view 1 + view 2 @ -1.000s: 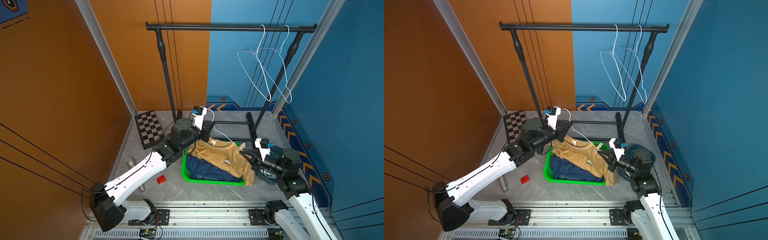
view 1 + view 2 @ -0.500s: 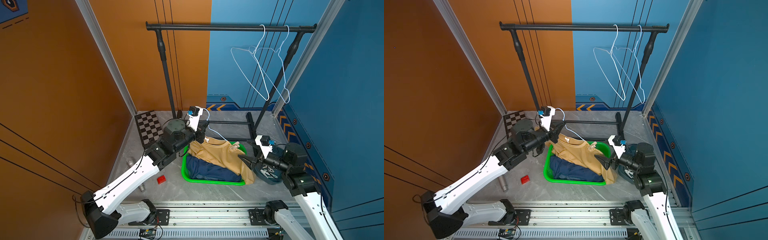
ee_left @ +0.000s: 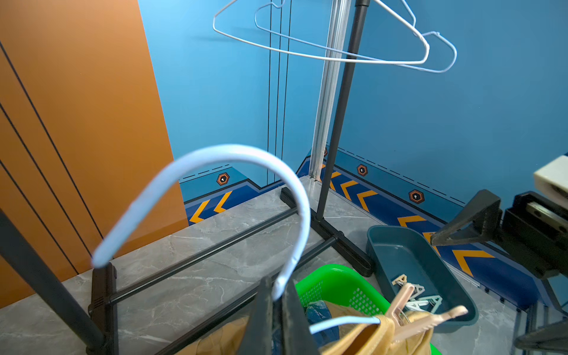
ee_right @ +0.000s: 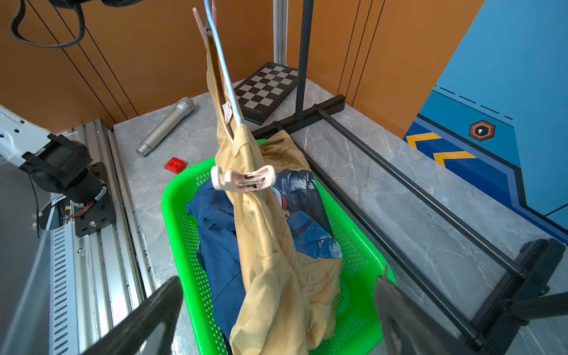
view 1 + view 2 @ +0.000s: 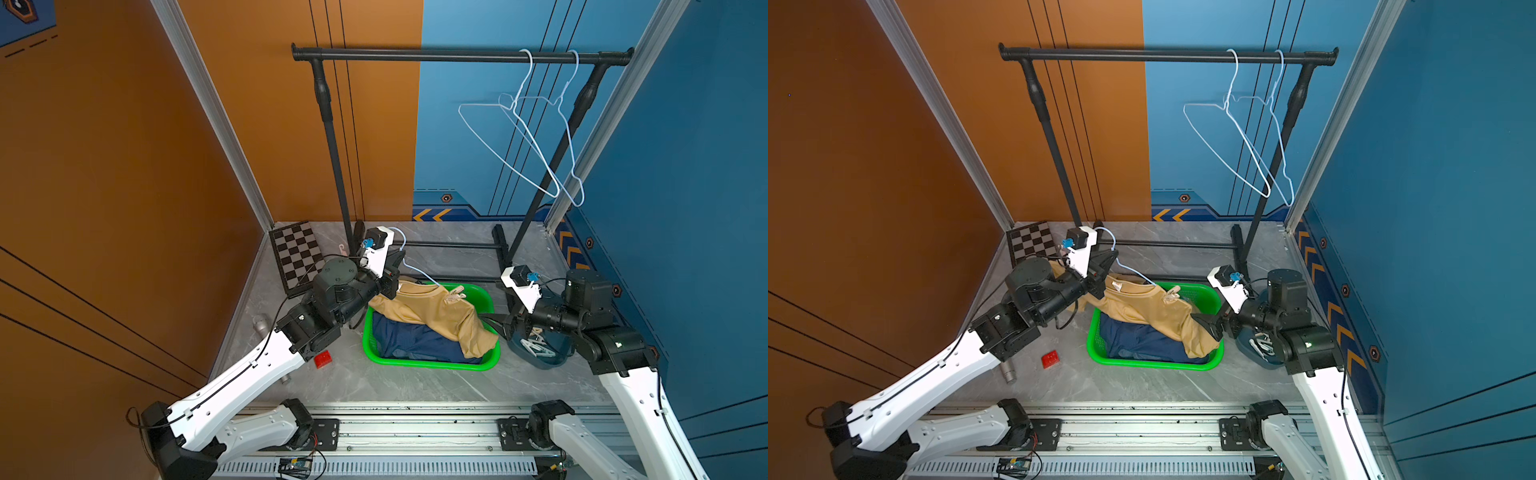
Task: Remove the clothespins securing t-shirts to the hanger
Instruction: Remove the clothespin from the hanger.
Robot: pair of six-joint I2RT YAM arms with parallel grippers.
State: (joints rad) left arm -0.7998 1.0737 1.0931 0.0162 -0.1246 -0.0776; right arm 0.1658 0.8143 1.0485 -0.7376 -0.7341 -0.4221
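My left gripper (image 3: 278,295) is shut on the neck of a light-blue hanger (image 3: 215,159), seen in both top views at the basket's back left (image 5: 392,282). A pale yellow t-shirt (image 5: 436,309) hangs from it, draping into the green basket (image 5: 428,365). One pink clothespin (image 4: 242,179) still pinches the shirt's near shoulder to the wire (image 5: 456,294). My right gripper (image 4: 276,307) stands open, fingers (image 4: 147,313) wide on either side of the shirt's lower sleeve and gripping nothing (image 5: 492,326). A navy t-shirt (image 5: 411,340) lies in the basket.
A dark blue bin (image 5: 540,361) beside the basket holds several loose clothespins (image 3: 421,298). Two bare white hangers (image 5: 536,137) hang on the black rack (image 5: 457,54). Its base bars cross behind the basket. A chessboard (image 5: 297,257), red brick (image 5: 323,359) and microphone (image 4: 167,123) lie left.
My right gripper went from shut to open and backed off a little from the shirt. My left arm drew the hanger left and slightly toward me. A bare hanger on the rack swung.
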